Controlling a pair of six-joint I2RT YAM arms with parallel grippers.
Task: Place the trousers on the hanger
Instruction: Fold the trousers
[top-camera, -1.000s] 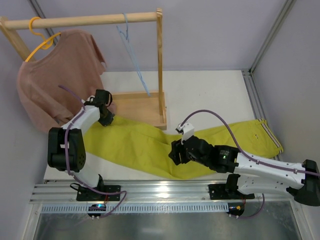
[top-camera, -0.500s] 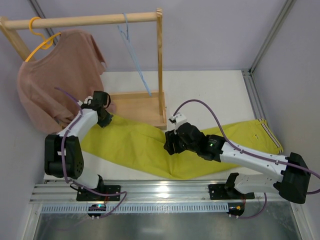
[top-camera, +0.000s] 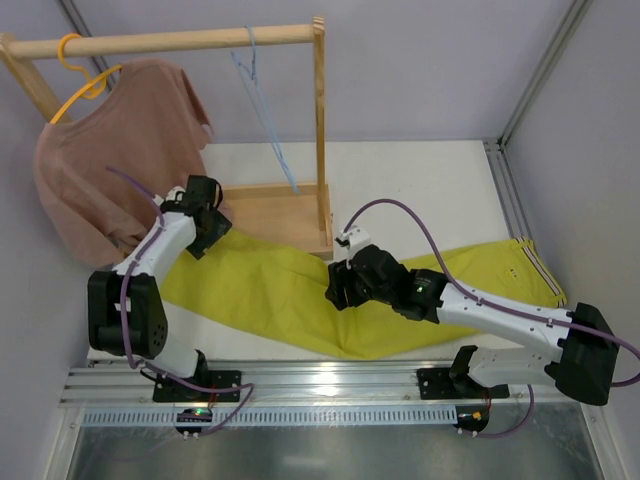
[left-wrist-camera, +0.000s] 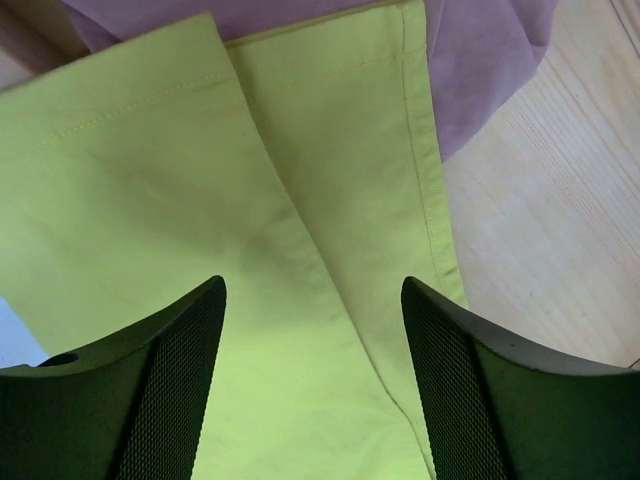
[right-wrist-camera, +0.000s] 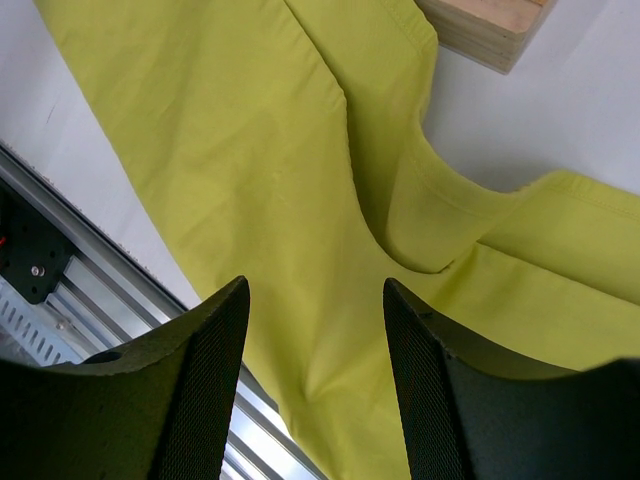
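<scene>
The yellow-green trousers (top-camera: 270, 290) lie flat across the table, waistband at the right and leg ends at the left by the rack. The light-blue hanger (top-camera: 268, 125) hangs bare from the wooden rod. My left gripper (top-camera: 210, 240) hovers over the leg ends, open. In the left wrist view the left gripper (left-wrist-camera: 312, 290) has the trousers (left-wrist-camera: 150, 200) lying loose below its spread fingers. My right gripper (top-camera: 335, 290) is over the crotch area, also open. Seen from its own wrist, the right gripper (right-wrist-camera: 315, 290) stands above the trousers (right-wrist-camera: 250, 130) with nothing held.
A dusty-pink shirt (top-camera: 120, 150) hangs on a yellow hanger (top-camera: 80, 85) at the rod's left end, and its hem (left-wrist-camera: 480, 60) touches the leg ends. The rack's wooden base (top-camera: 275, 210) lies behind the trousers. An aluminium rail (top-camera: 320, 385) runs along the near edge.
My left gripper has opened and let go of the trouser leg end. My right gripper moved slightly forward and left over the trousers' middle, staying open.
</scene>
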